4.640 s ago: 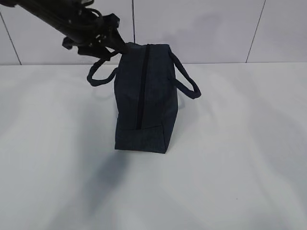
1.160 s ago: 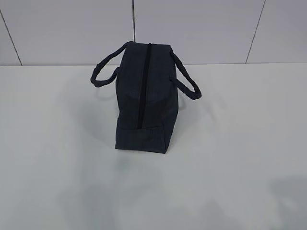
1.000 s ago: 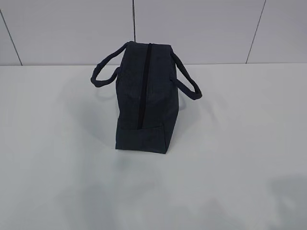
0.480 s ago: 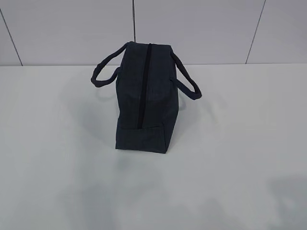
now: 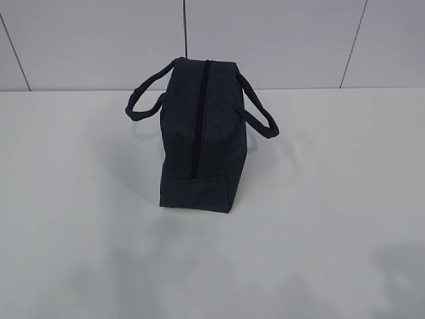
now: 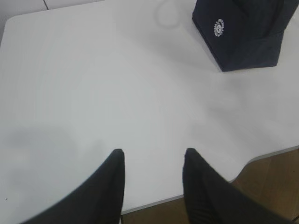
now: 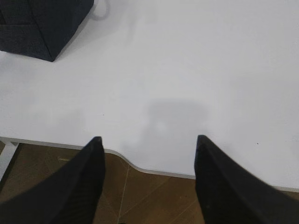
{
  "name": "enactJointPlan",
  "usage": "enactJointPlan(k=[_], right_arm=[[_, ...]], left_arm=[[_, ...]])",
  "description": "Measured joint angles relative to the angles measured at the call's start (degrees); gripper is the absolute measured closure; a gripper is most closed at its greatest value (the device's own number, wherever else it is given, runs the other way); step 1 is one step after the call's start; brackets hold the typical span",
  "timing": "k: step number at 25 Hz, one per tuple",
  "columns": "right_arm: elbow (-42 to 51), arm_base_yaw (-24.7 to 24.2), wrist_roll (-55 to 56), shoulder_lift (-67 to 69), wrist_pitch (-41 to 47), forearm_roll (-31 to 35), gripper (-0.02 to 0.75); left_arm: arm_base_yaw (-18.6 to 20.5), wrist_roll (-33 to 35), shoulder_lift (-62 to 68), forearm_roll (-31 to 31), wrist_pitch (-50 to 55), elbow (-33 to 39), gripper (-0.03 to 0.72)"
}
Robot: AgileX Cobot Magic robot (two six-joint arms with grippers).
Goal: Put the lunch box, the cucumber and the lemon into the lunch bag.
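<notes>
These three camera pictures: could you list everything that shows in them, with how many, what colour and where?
Dark navy boxy fabric lunch bag: one, navy, upright on the table toward the back, its top zipper closed.
Loop handles: two, navy, one hanging out to each side of the bag.
Round white logo: one, white, on the bag's left side panel, seen in the left wrist view.
White table: one, white, under everything.
White tiled wall: one, behind the table.
Brown wooden floor: brown, beyond the table's near edge.
Left pincer: one, black, open, empty, above the table's near edge.
Right pincer: one, black, open, empty, above the near edge.
</notes>
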Motion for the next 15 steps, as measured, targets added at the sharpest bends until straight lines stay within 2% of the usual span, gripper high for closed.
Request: enactJointPlan(k=[4,15], right_arm=[[0.0,0.0,0.0,0.0,-0.1,0.0,0.276],[0.0,0.0,0.0,0.0,-0.1,0.0,0.276]], left_arm=[[1.6,0.0,0.0,0.0,0.0,0.0,0.399],[1.8,0.0,0.0,0.0,0.0,0.0,0.442]])
